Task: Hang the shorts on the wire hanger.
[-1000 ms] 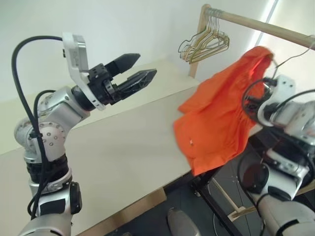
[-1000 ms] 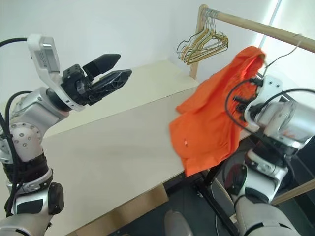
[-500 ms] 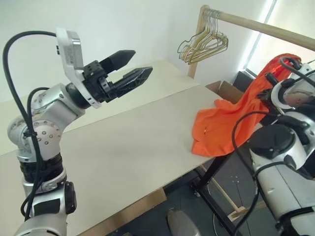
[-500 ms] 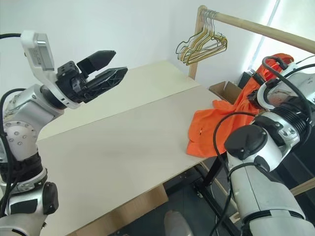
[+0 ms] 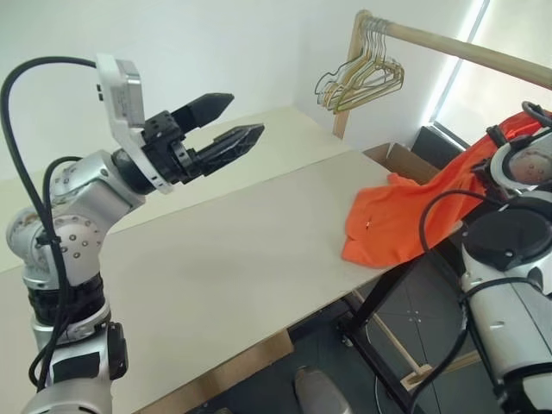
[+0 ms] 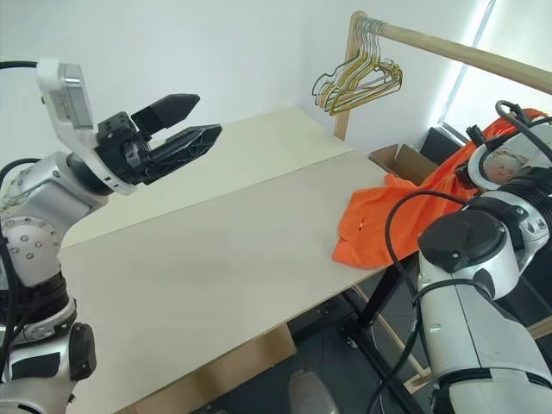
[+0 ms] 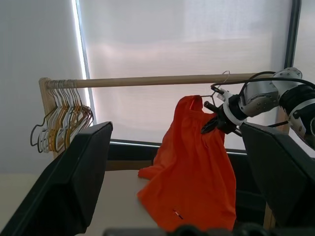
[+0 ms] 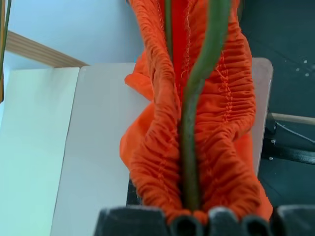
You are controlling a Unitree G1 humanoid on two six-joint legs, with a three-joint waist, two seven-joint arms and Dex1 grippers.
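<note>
Shorts (image 7: 194,162): one pair, bright orange, gathered elastic waistband. Upper end is bunched and lifted beside the wooden rail (image 7: 157,80); lower end trails down onto the right edge of the table (image 5: 216,259), part lying on the top, part hanging off the side. One small pale tag shows on the cloth near the lower end; too small to read.

Right gripper (image 7: 212,123): one, fingers drawn together and clamped on the bunched waistband. In the right wrist view a thin wire runs up through the pinched folds between the fingers. Wire hanger (image 7: 222,84): one thin grey-silver one; its hook sits at the rail above the raised shorts. Whether the hook rests fully on the rail cannot be told.

Left gripper (image 5: 231,121): one, two black fingers spread wide apart, nothing between them. It is raised above the left part of the table, pointing toward the rail, well apart from the shorts.

Other hangers (image 5: 360,78): one bunch of gold and dark wire ones at the rail's left end by the upright post; individual count not resolvable.

Cardboard box (image 5: 398,160): one, open, beyond the far right table corner.

No readable brands or writing.
</note>
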